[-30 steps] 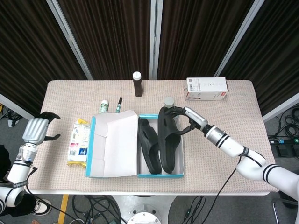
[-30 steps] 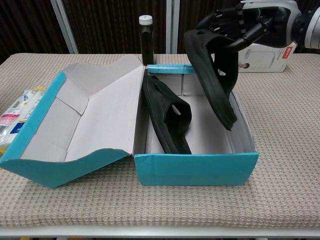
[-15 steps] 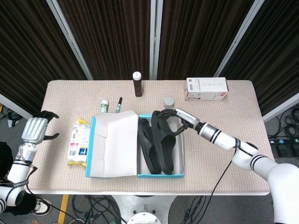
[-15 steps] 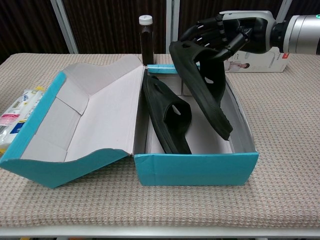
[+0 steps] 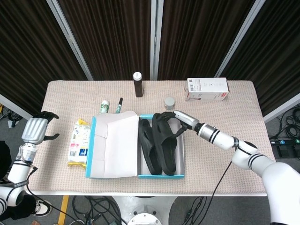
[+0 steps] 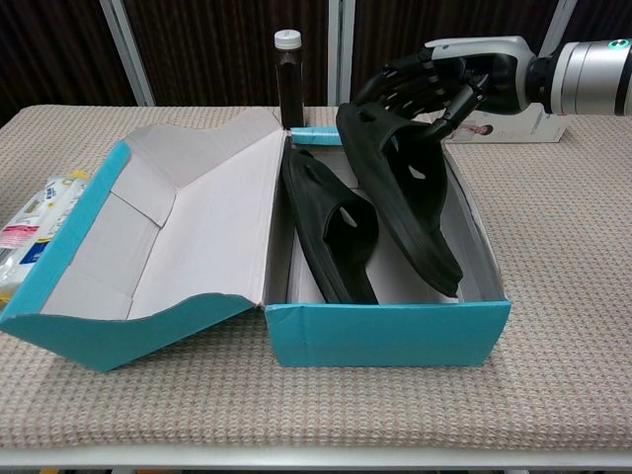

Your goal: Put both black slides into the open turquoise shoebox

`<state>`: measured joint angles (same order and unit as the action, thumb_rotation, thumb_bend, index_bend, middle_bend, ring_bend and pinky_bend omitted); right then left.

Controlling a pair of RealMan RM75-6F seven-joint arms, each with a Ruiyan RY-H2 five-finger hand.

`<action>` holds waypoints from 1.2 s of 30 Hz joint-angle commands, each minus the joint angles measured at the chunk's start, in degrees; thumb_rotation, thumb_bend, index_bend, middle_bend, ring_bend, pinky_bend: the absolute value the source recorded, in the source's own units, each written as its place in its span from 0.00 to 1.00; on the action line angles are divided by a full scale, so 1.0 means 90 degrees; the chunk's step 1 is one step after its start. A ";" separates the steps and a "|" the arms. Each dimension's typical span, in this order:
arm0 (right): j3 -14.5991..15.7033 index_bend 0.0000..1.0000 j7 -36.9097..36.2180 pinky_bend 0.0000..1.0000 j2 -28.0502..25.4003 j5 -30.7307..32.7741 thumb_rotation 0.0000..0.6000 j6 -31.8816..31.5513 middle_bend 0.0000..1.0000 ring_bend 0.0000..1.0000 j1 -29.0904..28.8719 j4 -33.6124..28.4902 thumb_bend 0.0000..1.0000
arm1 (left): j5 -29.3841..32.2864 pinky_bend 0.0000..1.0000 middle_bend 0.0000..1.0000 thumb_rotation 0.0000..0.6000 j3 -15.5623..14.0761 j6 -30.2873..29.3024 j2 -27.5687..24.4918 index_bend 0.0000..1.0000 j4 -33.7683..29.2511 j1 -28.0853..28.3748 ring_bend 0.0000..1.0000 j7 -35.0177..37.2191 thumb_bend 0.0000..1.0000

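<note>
The open turquoise shoebox (image 5: 180, 159) (image 6: 395, 331) sits mid-table, its lid (image 5: 115, 145) (image 6: 168, 232) folded out to the left. One black slide (image 5: 147, 147) (image 6: 331, 227) lies along the box's left side. My right hand (image 5: 174, 123) (image 6: 425, 84) grips the far end of the second black slide (image 5: 165, 145) (image 6: 400, 193), which slants down into the box's right side with its near end low by the front wall. My left hand (image 5: 37, 129) hangs off the table's left edge, fingers apart, holding nothing.
A dark bottle with a white cap (image 5: 137, 84) (image 6: 288, 74) stands behind the box. A white carton (image 5: 207, 89) (image 6: 513, 114) lies at the back right, a small grey jar (image 5: 169, 102) near it. A wipes packet (image 5: 79, 143) (image 6: 25, 232), a small tube (image 5: 104, 107) and a pen (image 5: 119, 105) lie left.
My right hand has moved left and down, lowering the second slide from a slant above the box's inside further into the box. The left hand stayed put.
</note>
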<state>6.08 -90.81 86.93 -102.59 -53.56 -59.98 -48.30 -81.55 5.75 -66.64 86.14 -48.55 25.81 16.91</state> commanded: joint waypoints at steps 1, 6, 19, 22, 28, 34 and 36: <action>0.0036 0.46 0.0195 0.26 0.0046 0.0091 1.00 0.0052 0.45 0.34 0.0008 0.0049 0.11 | -0.0011 0.32 0.31 1.00 -0.0007 0.0012 0.0011 0.35 0.0023 0.0010 0.22 0.0014 0.13; -0.0011 0.46 0.0946 0.26 0.0138 0.0217 1.00 0.0002 0.45 0.34 0.0058 0.0031 0.11 | -0.0018 0.32 0.31 1.00 -0.0010 0.0026 0.0048 0.35 0.0078 0.0027 0.22 0.0029 0.13; 0.0119 0.46 0.1263 0.26 0.0101 0.0283 1.00 0.0128 0.42 0.30 -0.0033 -0.0215 0.04 | -0.0026 0.32 0.31 1.00 -0.0027 0.0026 0.0070 0.35 0.0144 0.0010 0.22 0.0118 0.13; 0.0209 0.41 0.1170 0.26 -0.0010 0.0212 1.00 0.0108 0.39 0.25 -0.0083 -0.0326 0.01 | -0.0039 0.32 0.31 1.00 -0.0025 0.0030 0.0073 0.35 0.0147 0.0027 0.22 0.0149 0.13; 0.0404 0.32 0.0980 0.25 -0.0220 0.0093 1.00 0.0134 0.33 0.18 -0.0178 -0.0518 0.00 | -0.0060 0.32 0.31 1.00 -0.0027 0.0011 0.0076 0.35 0.0142 0.0038 0.22 0.0193 0.13; 0.0536 0.22 0.0875 0.24 -0.0341 0.0051 1.00 0.0147 0.27 0.13 -0.0232 -0.0627 0.00 | -0.0051 0.32 0.31 1.00 -0.0026 0.0007 0.0056 0.35 0.0108 0.0028 0.22 0.0189 0.13; 0.0582 0.18 0.0824 0.23 -0.0371 0.0042 1.00 0.0162 0.25 0.12 -0.0247 -0.0656 0.00 | -0.0053 0.32 0.31 1.00 -0.0027 0.0007 0.0049 0.35 0.0092 0.0030 0.22 0.0182 0.13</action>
<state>11.21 -83.27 83.69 -102.17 -52.15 -62.15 -54.11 -82.03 5.52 -66.58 86.59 -47.73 26.08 18.55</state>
